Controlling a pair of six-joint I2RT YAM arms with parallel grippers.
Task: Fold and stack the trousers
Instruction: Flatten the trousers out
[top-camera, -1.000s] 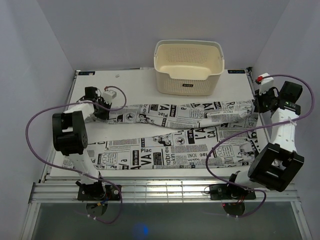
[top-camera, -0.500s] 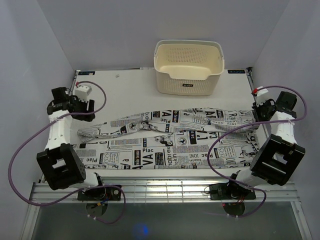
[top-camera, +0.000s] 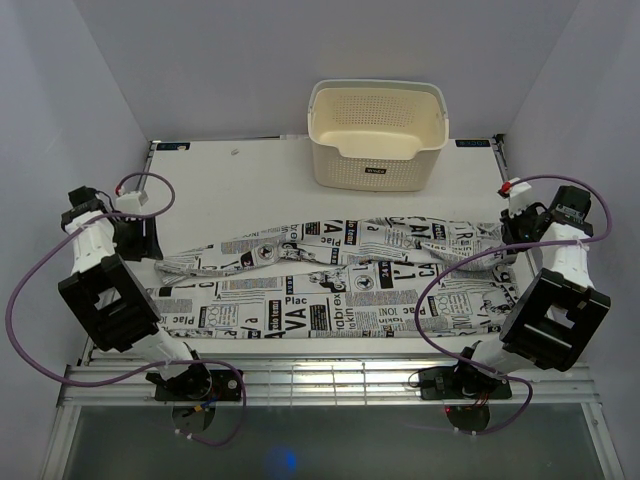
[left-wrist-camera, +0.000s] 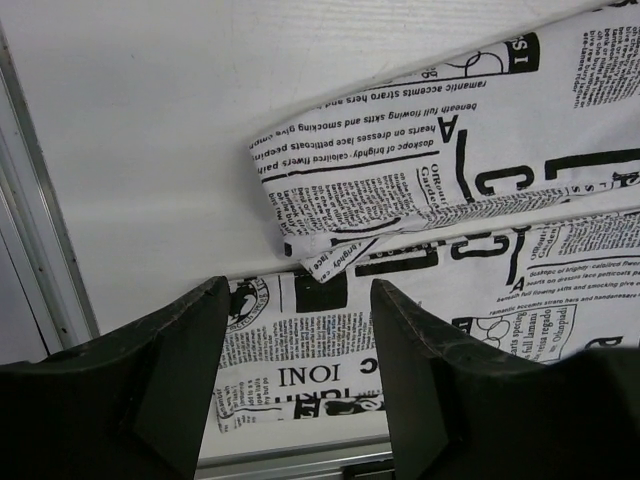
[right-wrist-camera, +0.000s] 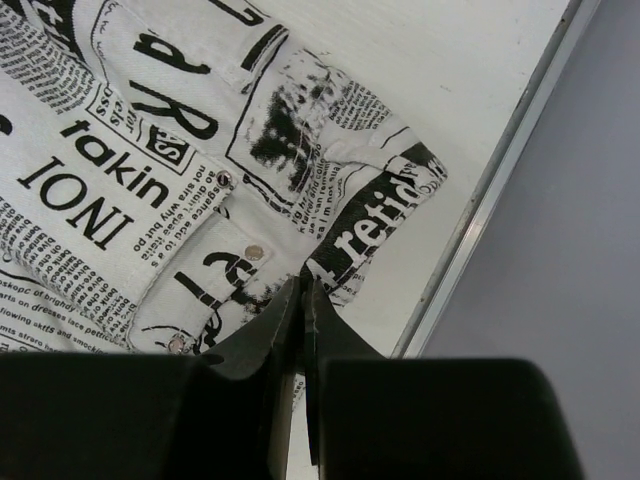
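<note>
The left gripper (left-wrist-camera: 298, 300) was open; the right gripper (right-wrist-camera: 302, 285) pinched only the trousers (top-camera: 330, 290) by the waist edge, which could slip out.

Found the trousers (left-wrist-camera: 450, 140) cut off by the right edge of the left wrist view, with part of the hem screened behind the fingers (left-wrist-camera: 170, 380) of the left gripper (left-wrist-camera: 300, 290), themselves cropped at the bottom. Noted the same cloth running off the top and left of the right wrist view. Could not gauge the depth of bite on the pinched edge, covered by the meeting tips of the right gripper (right-wrist-camera: 301, 285). From above, could not read the print, nor the small label on the basket (top-camera: 340, 165). Could not trace the cloth's near right corner beneath the right arm (top-camera: 565, 265) and a purple cable (top-camera: 417, 305).
</note>
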